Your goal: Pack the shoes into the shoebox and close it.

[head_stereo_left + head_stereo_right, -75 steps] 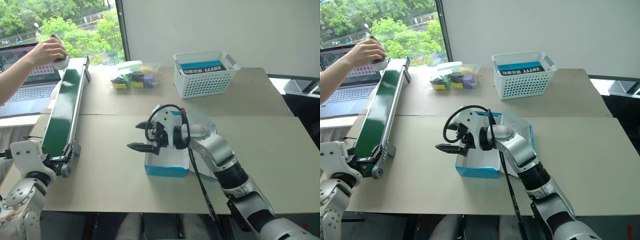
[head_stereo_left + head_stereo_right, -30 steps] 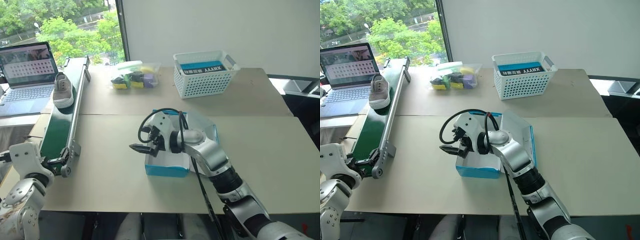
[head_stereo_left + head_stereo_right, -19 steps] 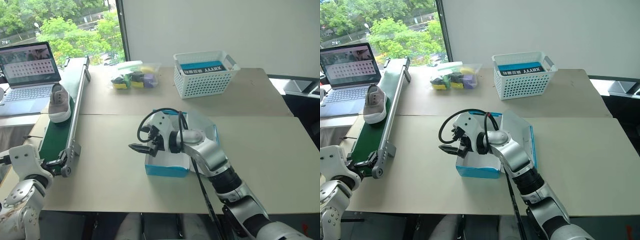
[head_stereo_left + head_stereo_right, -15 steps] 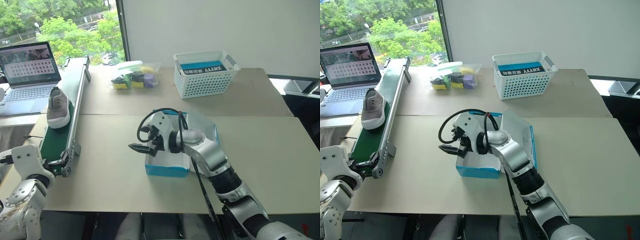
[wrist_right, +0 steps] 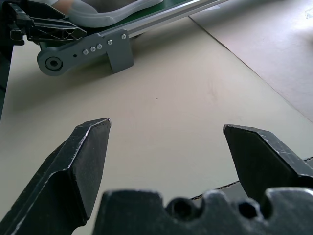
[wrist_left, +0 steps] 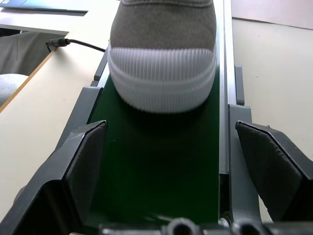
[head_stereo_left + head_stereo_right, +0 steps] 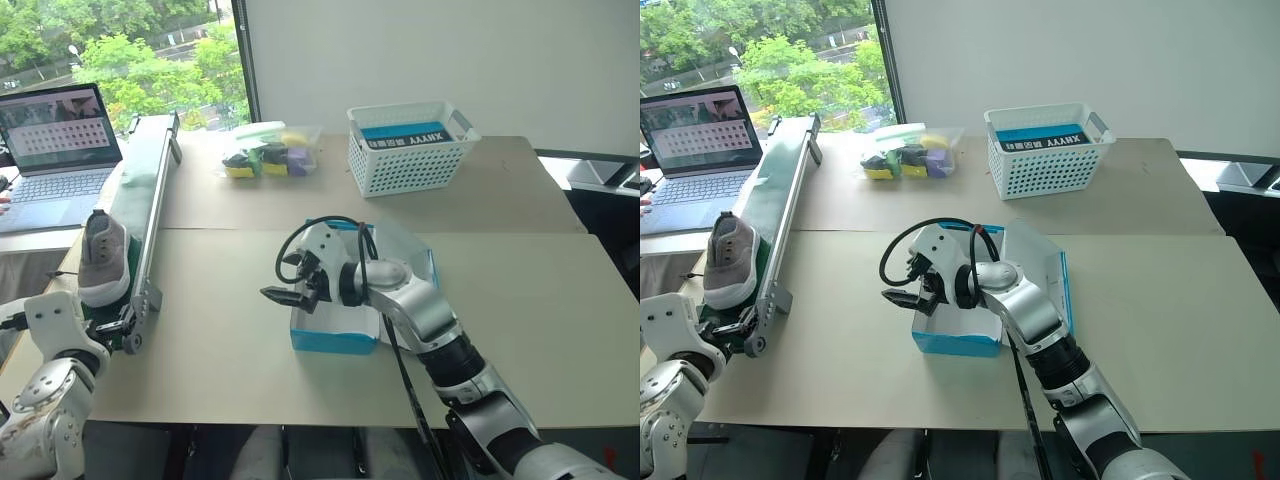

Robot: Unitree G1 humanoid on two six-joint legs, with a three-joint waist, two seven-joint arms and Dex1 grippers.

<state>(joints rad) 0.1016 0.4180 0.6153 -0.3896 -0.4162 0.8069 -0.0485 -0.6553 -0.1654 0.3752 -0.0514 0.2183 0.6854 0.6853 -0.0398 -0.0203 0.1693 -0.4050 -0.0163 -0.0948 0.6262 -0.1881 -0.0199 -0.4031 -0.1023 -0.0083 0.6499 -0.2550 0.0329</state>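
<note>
While a laptop [image 7: 55, 150], a white basket [image 7: 410, 148] and packets [image 7: 268, 152] crowd the far counter [image 7: 220, 330], the right gripper [image 7: 290, 283] hovers wide-fingered left of the open shoebox [image 7: 340, 330], and in the left wrist view a shoe [image 6: 164, 49] rides the green conveyor [image 6: 156, 166] between spread fingers [image 6: 83, 161].

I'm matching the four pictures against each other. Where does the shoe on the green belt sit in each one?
Left eye view: shoe at far left, near the conveyor belt's lower end.
Right eye view: same spot.
Left wrist view: toe cap top centre.
Right wrist view: only its sole's edge.
Shared landmark: the belt.
</note>
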